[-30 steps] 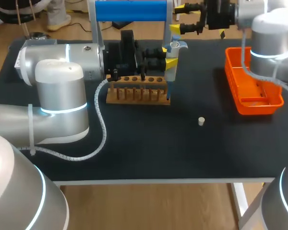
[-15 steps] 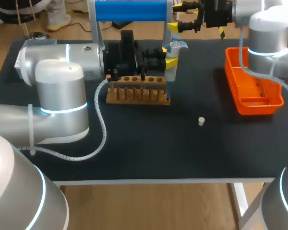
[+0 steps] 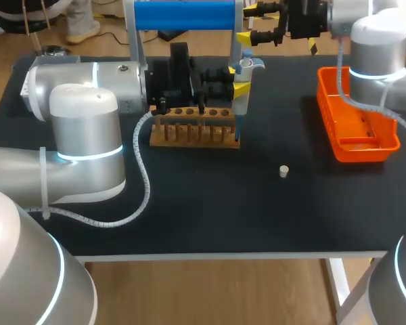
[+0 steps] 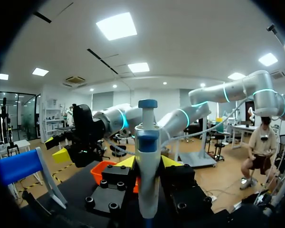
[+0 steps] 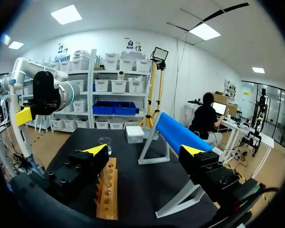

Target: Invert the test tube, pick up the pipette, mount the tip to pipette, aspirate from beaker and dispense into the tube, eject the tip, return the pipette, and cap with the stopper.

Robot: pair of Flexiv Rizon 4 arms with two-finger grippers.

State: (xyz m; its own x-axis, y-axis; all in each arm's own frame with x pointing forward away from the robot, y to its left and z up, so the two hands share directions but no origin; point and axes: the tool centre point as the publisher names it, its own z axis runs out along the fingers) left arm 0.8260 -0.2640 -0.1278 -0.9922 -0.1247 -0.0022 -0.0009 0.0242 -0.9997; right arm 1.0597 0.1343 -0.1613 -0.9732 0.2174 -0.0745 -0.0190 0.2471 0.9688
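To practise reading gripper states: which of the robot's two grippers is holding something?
The left gripper: its yellow tips clamp the pipette from both sides. The right gripper is open and empty.

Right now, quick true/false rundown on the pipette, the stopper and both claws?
1. The left claw is shut on the pipette. True.
2. The stopper sits in the orange basket. False: it lies on the bare table, apart from the basket.
3. The right claw holds a test tube. False: it is open with nothing between its fingers.
4. The pipette is held upright above the table. True.
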